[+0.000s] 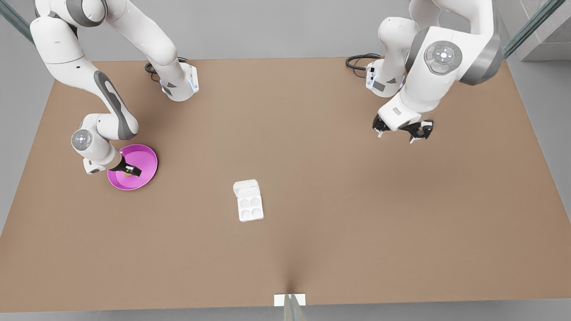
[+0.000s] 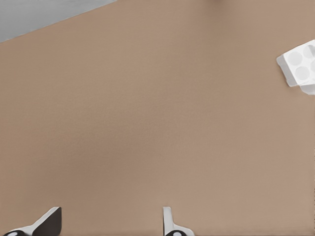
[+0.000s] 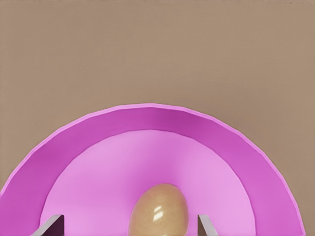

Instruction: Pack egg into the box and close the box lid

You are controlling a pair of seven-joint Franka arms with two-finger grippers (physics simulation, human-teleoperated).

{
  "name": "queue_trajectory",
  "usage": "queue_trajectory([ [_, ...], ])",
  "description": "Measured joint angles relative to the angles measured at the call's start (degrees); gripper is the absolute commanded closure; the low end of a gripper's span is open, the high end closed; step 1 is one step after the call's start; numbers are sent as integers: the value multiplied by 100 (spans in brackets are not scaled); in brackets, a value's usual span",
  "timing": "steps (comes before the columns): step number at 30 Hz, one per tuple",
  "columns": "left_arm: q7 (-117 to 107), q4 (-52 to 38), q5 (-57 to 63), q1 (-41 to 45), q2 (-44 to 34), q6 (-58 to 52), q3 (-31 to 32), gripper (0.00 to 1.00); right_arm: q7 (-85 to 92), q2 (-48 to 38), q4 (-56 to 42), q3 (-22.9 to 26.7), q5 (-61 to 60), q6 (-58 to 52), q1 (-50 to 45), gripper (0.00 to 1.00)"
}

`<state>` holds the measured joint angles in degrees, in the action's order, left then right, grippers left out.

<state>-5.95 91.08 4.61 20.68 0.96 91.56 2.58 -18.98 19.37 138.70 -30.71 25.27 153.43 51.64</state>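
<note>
- The egg [image 3: 158,210] is a smooth, glossy tan-brown oval with a small highlight on its shell. It lies on the flat floor of a round pink plate [image 1: 145,154], and in the right wrist view its long axis runs straight away from the camera, toward the plate's far rim.
- The pink plate looks like shiny plastic, with a paler flat middle and a darker sloped wall. It sits on the table [image 1: 312,133] at the front view's left.
- The right gripper [image 1: 129,171] is down over the plate with its fingers [image 3: 206,227] spread wide. The egg lies in the gap between them, and neither finger touches it.
- The box [image 1: 250,207] is a small matte white carton near the table's middle, well apart from the plate. It has four round cups in a square, all unfilled.
- The box lid [image 1: 246,187] is a squarish flap with rounded corners and a raised rim. It lies folded open on the side toward the arms' bases, so the carton's long axis runs roughly front to back.
- The left gripper [image 1: 402,130] waits high above bare table at the front view's right, with its fingers [image 2: 170,223] held wide and nothing between them.
- The table is a plain, matte brown sheet.
</note>
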Motion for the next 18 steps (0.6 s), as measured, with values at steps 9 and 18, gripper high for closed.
queue_trajectory([
  [9,-7,0,7,247,1,-4,1,0,4,190,-8,14,224,137,184,31],
  [18,-12,0,16,-29,9,9,1,0,13,206,-6,14,268,211,171,36],
])
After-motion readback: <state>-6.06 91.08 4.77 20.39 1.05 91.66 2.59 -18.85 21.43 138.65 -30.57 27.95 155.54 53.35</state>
